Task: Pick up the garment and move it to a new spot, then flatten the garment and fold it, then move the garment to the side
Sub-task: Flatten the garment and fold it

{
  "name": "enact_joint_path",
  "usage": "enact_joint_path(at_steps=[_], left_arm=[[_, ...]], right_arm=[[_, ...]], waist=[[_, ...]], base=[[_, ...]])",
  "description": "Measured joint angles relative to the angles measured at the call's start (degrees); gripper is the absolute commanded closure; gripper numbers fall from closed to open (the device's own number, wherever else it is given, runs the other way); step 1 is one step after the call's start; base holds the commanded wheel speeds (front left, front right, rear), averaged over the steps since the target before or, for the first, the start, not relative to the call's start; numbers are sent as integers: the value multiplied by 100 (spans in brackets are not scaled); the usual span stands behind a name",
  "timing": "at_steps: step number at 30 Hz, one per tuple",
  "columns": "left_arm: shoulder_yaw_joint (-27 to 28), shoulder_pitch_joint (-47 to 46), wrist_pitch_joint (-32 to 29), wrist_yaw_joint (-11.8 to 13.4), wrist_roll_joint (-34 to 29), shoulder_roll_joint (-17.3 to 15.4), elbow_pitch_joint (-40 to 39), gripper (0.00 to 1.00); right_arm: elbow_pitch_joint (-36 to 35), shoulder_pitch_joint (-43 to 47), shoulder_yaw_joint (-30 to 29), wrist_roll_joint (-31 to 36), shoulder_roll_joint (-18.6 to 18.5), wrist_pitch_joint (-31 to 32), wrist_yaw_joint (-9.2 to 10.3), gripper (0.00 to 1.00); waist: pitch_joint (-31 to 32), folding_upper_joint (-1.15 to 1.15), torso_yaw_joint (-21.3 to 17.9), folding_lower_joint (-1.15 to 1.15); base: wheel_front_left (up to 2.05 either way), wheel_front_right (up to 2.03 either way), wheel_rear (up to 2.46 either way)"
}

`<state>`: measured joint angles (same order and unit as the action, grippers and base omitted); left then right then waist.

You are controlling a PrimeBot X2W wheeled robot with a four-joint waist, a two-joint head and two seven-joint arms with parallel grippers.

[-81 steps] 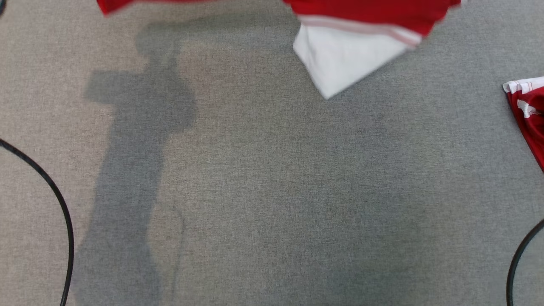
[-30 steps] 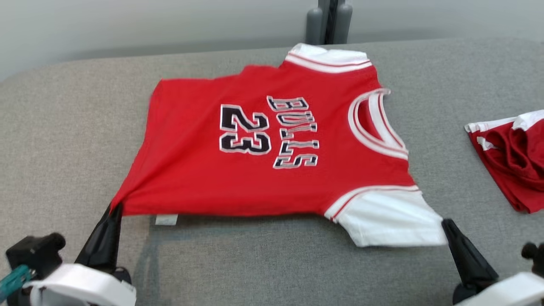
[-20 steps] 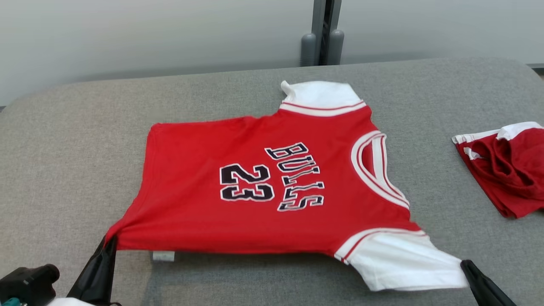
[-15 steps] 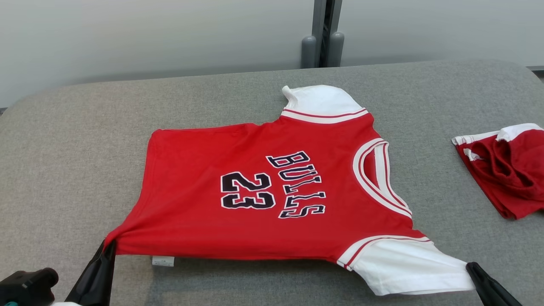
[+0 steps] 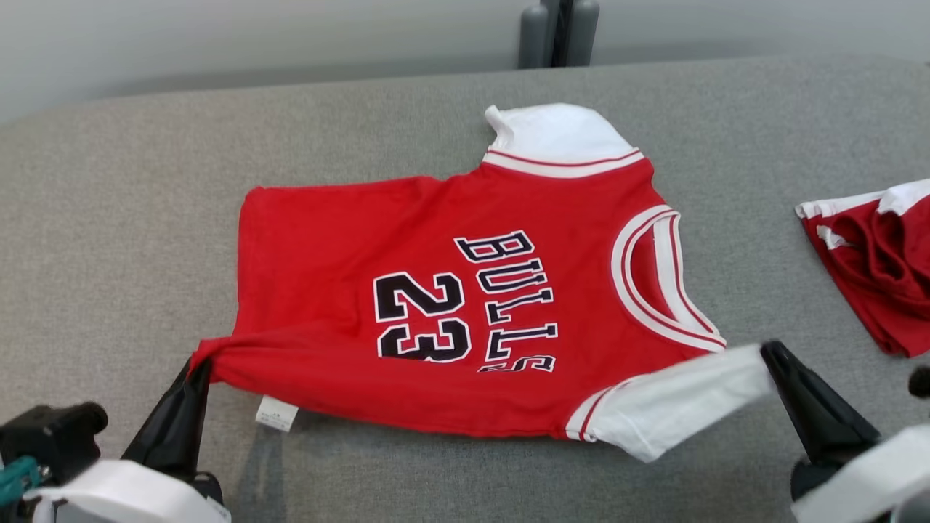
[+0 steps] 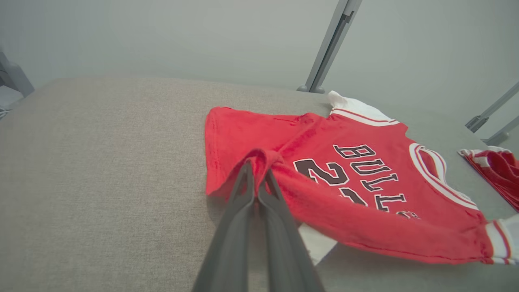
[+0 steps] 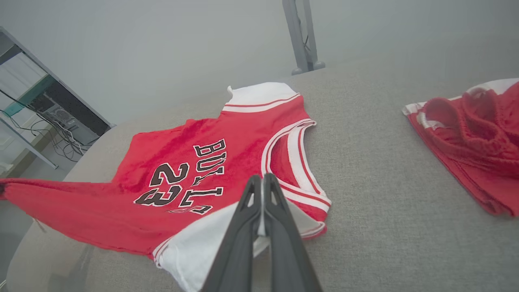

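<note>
Together, the left gripper (image 5: pixel 197 367) is pinching the red Bulls jersey (image 5: pixel 436 305) at its hem corner, and the right gripper (image 5: pixel 768 351) is clamping its white sleeve (image 5: pixel 676 407) just above the grey table (image 5: pixel 109 218).

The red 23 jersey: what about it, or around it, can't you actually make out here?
Jersey underside: hidden by its own front, all views.
Its tag: print too small, head view.
The "S" of BULLS: half tucked under the lifted fold, head view.
Second red garment: cut off by the right edge, head view.
Left end effector fingertips: buried in bunched hem, left wrist view.
</note>
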<state>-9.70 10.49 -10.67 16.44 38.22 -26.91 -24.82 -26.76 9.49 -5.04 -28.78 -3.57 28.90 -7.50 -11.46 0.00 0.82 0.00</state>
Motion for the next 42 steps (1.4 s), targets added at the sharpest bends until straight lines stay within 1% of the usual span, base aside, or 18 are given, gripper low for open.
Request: enact_joint_path(at_steps=[2, 3, 8, 14, 20, 21, 23, 24, 25, 26, 27, 29, 31, 36, 39, 42], left_arm=[[-27, -226, -41, -85, 30, 4, 177, 100], [-35, -339, -40, -133, 86, 32, 258, 100], [-11, -799, -3, -279, 218, 89, 665, 100], [-15, -1230, 52, -487, 423, 212, 1212, 100], [-142, -1505, 68, -724, 627, 390, 1838, 100], [-160, -1526, 81, -749, 651, 423, 1920, 88], [-177, -1567, 140, -842, 736, 493, 2036, 38], [-186, -1572, 171, -881, 736, 514, 2093, 0], [-188, -1572, 213, -896, 758, 545, 2137, 0], [-175, -1572, 294, -929, 778, 578, 2163, 0], [-144, -1573, 425, -933, 771, 615, 2169, 0], [-20, -1584, 795, -901, 699, 709, 2160, 0], [63, -1607, 1196, -828, 499, 773, 2139, 0], [165, -1725, 2114, -756, 160, 1015, 2081, 0], [218, -1777, 2395, -695, -132, 1069, 2143, 0], [234, -1795, 2502, -678, -468, 1099, 2229, 0]], right_arm=[[191, -370, 135, -42, -33, 9, 0, 100], [319, -553, 188, -13, -109, 10, 0, 100], [968, -1452, 289, -80, -290, -76, 0, 100], [1934, -2310, 285, -287, -297, -330, 0, 100], [2760, -2772, 419, -396, -272, -684, 0, 100], [2865, -2813, 422, -459, -272, -754, 1, 100], [3006, -2869, 486, -511, -274, -945, 0, 100], [3044, -2897, 513, -597, -264, -1061, 1, 100], [3077, -2911, 543, -661, -263, -1171, 0, 62], [3098, -2912, 571, -658, -277, -1293, 0, 29], [3101, -2909, 581, -660, -301, -1447, 1, 0], [3082, -2880, 590, -649, -360, -1790, 0, 0], [3017, -2809, 559, -577, -402, -2187, 1, 0], [2864, -2602, 457, 127, -514, -3149, 1, 0], [2797, -2485, 430, 575, -523, -3590, 0, 0], [2810, -2291, 386, 969, -523, -3872, 0, 0]], waist=[[-158, 0, -3, 0], [-238, 0, -5, 0], [-652, 0, 1, 0], [-1060, 0, 52, 0], [-1299, 0, 112, 0], [-1315, 0, 117, 0], [-1335, 0, 127, 0], [-1335, 0, 128, 0], [-1328, 0, 128, 0], [-1318, 0, 128, 0], [-1304, 0, 129, 0], [-1256, 0, 130, 0], [-1193, 0, 136, 0], [-1010, 0, 154, 0], [-892, 0, 141, 0], [-768, 0, 114, 0]], base=[[0, 0, 0], [0, 0, 0], [0, 0, 0], [0, 0, 0], [0, 0, 0], [0, 0, 0], [0, 0, 0], [0, 0, 0], [0, 0, 0], [0, 0, 0], [0, 0, 0], [0, 0, 0], [0, 0, 0], [0, 0, 0], [0, 0, 0], [0, 0, 0]])
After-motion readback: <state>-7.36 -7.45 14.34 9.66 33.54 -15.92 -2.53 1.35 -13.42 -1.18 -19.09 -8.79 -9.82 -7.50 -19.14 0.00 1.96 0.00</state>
